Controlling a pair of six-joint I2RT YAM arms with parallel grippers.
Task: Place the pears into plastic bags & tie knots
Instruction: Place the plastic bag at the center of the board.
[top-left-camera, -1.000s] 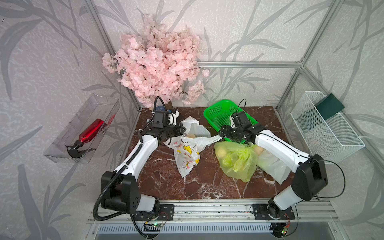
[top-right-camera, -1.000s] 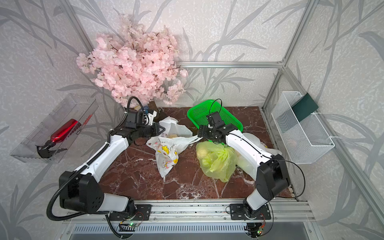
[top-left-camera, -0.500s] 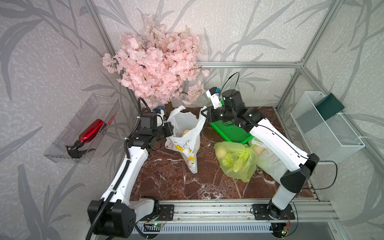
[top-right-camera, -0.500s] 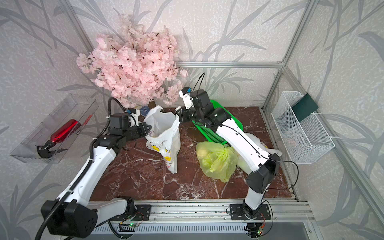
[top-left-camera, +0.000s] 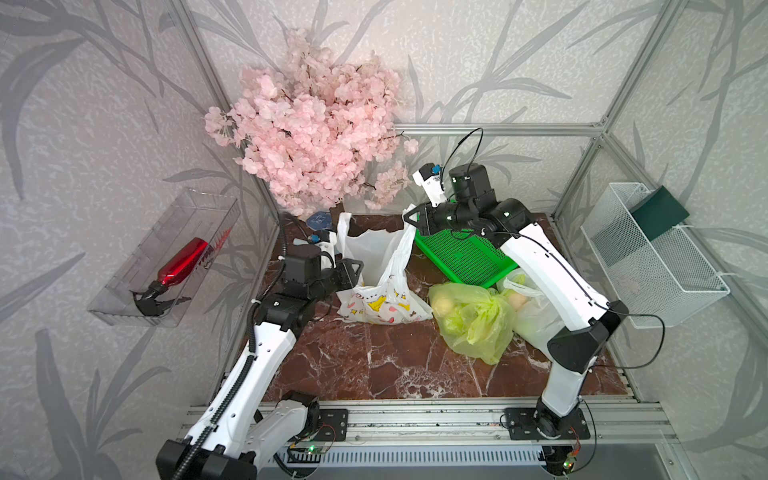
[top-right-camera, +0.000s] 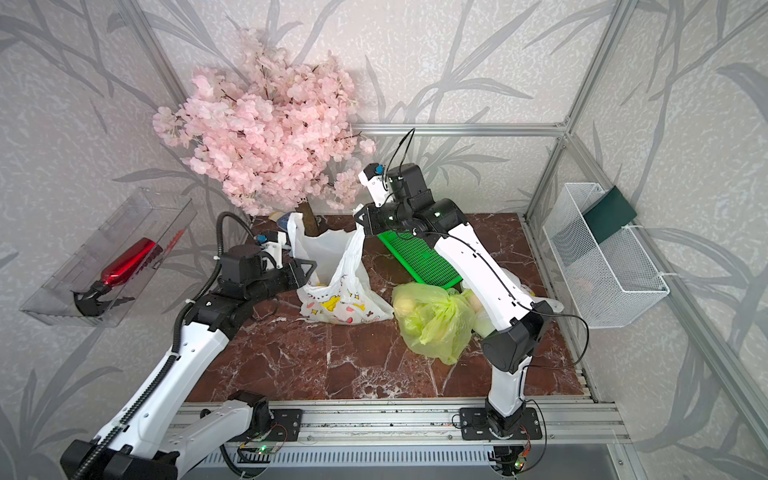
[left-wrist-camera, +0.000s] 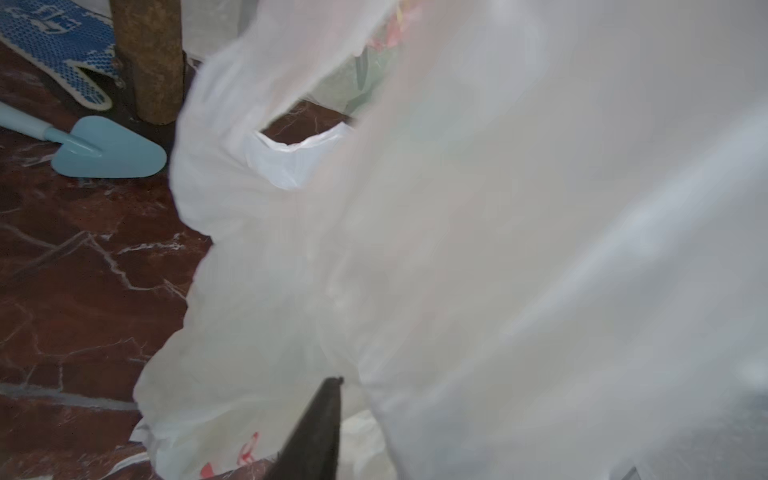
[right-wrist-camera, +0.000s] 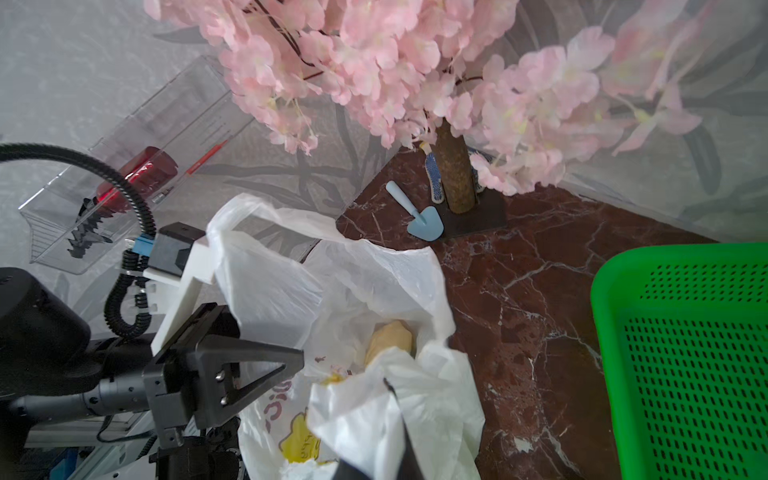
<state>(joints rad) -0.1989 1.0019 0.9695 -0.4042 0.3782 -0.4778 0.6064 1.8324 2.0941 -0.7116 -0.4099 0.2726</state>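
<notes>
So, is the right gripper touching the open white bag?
Touching. In a top view the shut right gripper pinches one handle of the white bag, drawn taut up to its tips. The right wrist view shows plastic against its finger.

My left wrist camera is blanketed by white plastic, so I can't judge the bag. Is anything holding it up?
Observer: Yes. The right gripper is shut on one handle of the white bag and holds it raised.
Operator: Is there a pear inside?
Observer: The right wrist view shows one pear down in the open mouth.
Operator: And the second handle?
Observer: The other handle stands up next to the left gripper. I can't tell whether that gripper pinches any plastic.
</notes>
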